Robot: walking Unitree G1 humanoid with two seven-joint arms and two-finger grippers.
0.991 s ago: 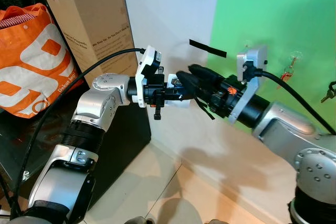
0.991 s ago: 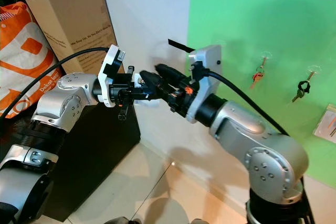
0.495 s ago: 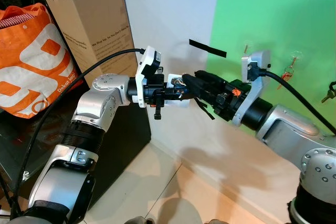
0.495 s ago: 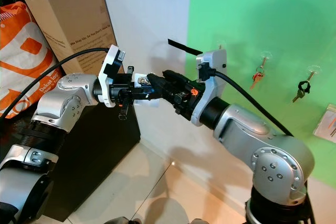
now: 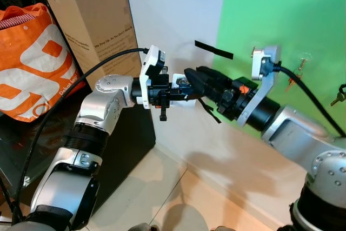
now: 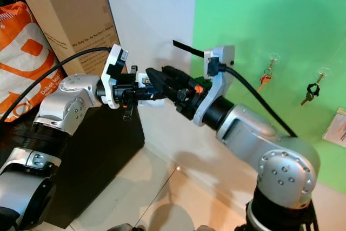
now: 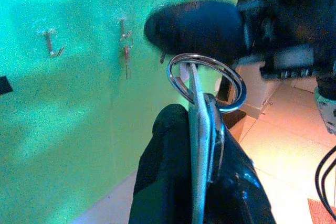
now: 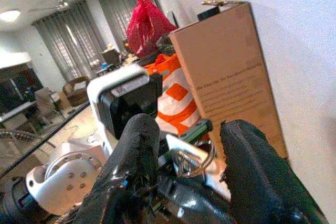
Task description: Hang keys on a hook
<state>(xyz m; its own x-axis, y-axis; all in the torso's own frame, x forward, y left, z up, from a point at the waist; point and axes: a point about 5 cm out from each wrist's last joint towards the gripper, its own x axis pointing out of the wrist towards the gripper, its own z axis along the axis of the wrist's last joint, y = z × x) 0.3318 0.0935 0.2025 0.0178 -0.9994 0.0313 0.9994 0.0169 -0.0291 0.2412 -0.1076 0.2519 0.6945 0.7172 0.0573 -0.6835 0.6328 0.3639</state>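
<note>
Handover is the risk. Right gripper stands wide, its fingers either side of the key ring, which the left gripper pinches by the key. Early release drops the keys, well short of the hook.

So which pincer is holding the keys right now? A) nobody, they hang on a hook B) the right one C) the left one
C: the left pincer is shut on the keys, while the right pincer is open around the key ring.
</note>
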